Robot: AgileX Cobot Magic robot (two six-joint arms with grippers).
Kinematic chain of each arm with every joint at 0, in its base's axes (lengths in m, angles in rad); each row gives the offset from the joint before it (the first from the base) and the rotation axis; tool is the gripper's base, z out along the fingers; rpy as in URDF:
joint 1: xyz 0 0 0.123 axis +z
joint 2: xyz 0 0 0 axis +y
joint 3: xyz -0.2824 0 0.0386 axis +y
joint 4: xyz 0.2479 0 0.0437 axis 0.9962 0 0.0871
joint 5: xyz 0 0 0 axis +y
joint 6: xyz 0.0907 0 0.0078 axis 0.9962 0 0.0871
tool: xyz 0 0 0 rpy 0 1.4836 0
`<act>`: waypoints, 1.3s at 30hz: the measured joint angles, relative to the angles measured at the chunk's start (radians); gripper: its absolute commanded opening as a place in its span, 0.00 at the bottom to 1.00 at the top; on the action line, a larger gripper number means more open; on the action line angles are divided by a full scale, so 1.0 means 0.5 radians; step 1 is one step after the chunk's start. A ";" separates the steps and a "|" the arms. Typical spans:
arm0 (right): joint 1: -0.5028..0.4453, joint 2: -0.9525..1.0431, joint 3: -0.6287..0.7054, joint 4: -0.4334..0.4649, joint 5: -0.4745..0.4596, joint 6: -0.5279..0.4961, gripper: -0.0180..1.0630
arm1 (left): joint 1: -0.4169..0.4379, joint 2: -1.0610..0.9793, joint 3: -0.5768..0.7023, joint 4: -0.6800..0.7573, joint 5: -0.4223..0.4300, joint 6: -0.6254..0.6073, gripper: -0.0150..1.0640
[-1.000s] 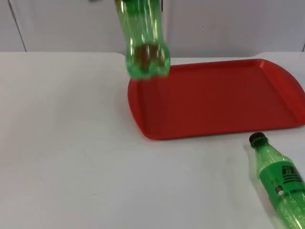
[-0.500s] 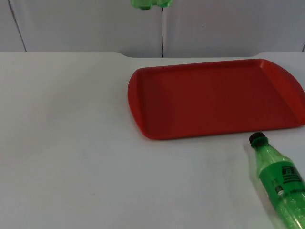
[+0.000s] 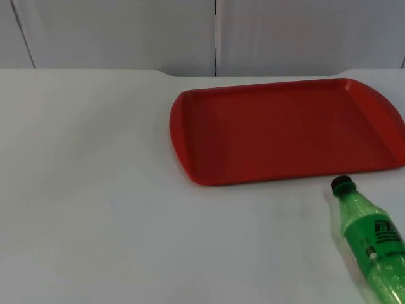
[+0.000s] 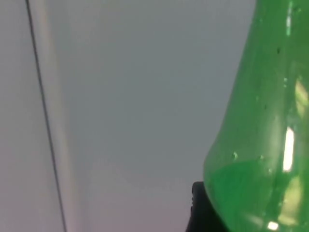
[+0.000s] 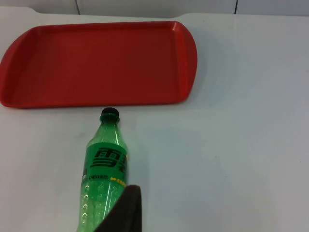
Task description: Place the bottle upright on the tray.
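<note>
We see a red tray lying flat on the white desk, its long side running across the top view and its far edge close to the grey partition wall. Nothing stands on the tray.

A green plastic bottle with a black cap lies on its side on the desk, just in front of the tray's near edge toward the right. Its cap points at the tray and sits just short of the rim, not touching it. From the right wrist view, we make out the same lying bottle, label facing up, with the tray beyond its cap. The right end effector hangs above the bottle's lower body; one dark fingertip overlaps it in that view, and we cannot tell whether its fingers are open or closed, nor whether they touch the bottle.

In the left wrist view, a second green bottle sits very close to the camera, with the grey wall behind it. A black finger of the left end effector presses against the bottle's side, so we take it to be gripping this bottle.
</note>
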 measured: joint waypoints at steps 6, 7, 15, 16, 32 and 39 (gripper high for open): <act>0.000 0.000 0.000 0.000 0.000 0.000 0.98 | 0.000 0.223 0.000 0.000 -0.345 0.008 0.01; 0.000 0.000 0.000 0.000 0.000 0.000 0.98 | 0.000 0.269 0.000 0.000 -0.400 0.008 0.01; 0.000 0.000 0.000 0.000 0.000 0.000 0.98 | 0.000 0.565 0.000 0.000 -0.583 0.140 0.01; 0.000 0.000 0.000 0.000 0.000 0.000 0.98 | 0.000 0.612 0.000 0.000 -0.627 0.180 0.01; 0.000 0.000 0.000 0.000 0.000 0.000 0.98 | 0.000 1.264 -0.468 0.000 -0.771 0.249 0.01; 0.000 0.000 0.000 0.000 0.000 0.000 0.98 | 0.000 1.515 -0.753 0.000 -0.716 0.249 0.01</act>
